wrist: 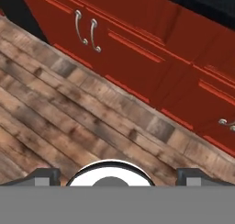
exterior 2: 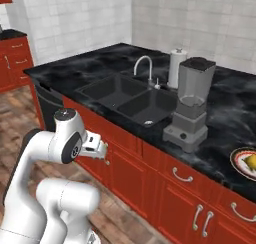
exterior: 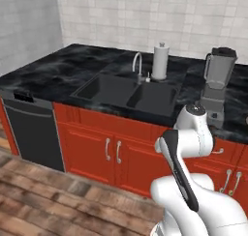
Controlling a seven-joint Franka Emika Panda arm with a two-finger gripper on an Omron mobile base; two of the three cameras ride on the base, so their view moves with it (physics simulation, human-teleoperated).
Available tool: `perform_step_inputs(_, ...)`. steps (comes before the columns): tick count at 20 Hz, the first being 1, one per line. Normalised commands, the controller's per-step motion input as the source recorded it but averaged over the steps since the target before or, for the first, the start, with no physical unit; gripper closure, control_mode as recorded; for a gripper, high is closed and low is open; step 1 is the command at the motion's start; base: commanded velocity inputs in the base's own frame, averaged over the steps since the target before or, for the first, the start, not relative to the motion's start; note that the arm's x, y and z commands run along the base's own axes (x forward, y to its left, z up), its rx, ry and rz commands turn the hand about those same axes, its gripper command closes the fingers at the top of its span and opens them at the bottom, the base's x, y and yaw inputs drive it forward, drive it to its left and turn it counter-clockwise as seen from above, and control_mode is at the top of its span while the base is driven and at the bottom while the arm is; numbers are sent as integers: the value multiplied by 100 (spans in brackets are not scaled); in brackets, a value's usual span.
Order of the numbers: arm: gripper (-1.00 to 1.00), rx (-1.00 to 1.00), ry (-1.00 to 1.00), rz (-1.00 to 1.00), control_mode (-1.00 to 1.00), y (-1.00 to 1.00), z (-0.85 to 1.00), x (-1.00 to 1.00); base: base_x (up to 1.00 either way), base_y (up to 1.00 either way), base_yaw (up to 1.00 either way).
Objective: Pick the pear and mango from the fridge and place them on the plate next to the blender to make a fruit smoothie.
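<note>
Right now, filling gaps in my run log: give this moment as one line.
gripper: open, empty, over floor | plate: beside blender, holds yellow fruit | stage: between picks

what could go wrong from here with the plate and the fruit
The plate sits near the counter's front edge with a yellow fruit already on it; a second fruit could crowd it or roll off. The blender stands close beside the plate, so an approaching arm might clip it. The pincer looks open and empty.

Both base views share the blender (exterior: 218, 80), hand view apparently faces the floor (wrist: 69, 122)
</note>
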Motion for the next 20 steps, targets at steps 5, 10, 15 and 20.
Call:
perform_step_inputs(5, -100, 0, 0, 0, 100, 0, 0, 0, 74, 100, 31)
perform_step_inputs(10, -100, 0, 0, 0, 100, 0, 0, 0, 92, 100, 28)
perform_step_inputs(15, -100, 0, 0, 0, 100, 0, 0, 0, 100, 100, 29)
perform_step_inputs(20, -100, 0, 0, 0, 100, 0, 0, 0, 99, 88, 37)
